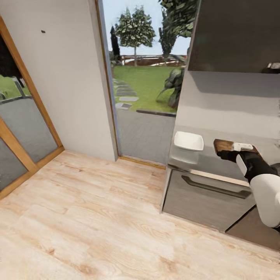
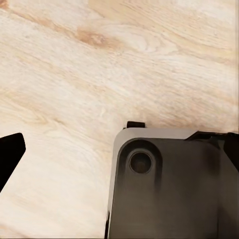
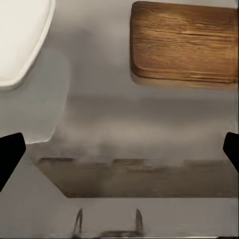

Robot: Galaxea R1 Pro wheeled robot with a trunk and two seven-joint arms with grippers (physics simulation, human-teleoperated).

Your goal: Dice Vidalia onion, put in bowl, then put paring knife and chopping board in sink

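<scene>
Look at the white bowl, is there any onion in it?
No, the white bowl on the grey countertop is empty, with only its plain white inside showing in the head view.

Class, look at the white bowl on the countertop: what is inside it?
The bowl on the countertop looks empty in the head view: bare white interior, no onion pieces. The right wrist view catches just part of it, so nothing more shows.

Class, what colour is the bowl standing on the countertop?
White; the bowl shows best in the head view, near the grey countertop's end.

No readable text, no labels (anywhere)
</scene>
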